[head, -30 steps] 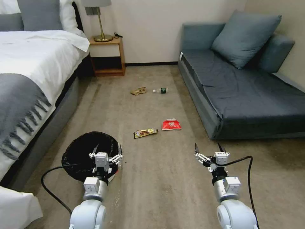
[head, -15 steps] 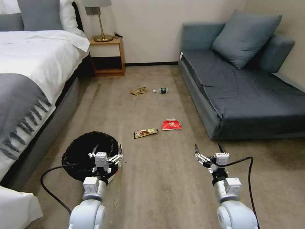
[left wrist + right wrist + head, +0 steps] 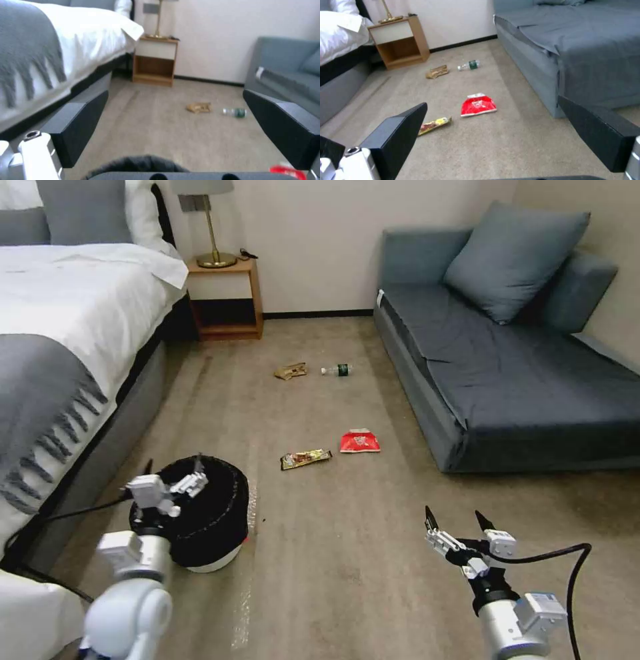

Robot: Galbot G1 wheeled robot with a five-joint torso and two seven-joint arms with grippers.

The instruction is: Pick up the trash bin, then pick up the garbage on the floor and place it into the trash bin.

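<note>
Black crinkly lining fills the trash bin (image 3: 207,513), which stands on the floor and serves as our landmark; we see nothing in it. Our left end effector (image 3: 172,479) hovers at the bin's bed-side rim, spread wide, empty, far nearer than the right. Our right end effector (image 3: 461,527) hangs well to the bin's sofa side, also wide. Beyond the bin lie the red snack bag (image 3: 360,441), candy bar wrapper (image 3: 306,458), tan paper wrapper (image 3: 291,371) and small bottle (image 3: 337,370).
</note>
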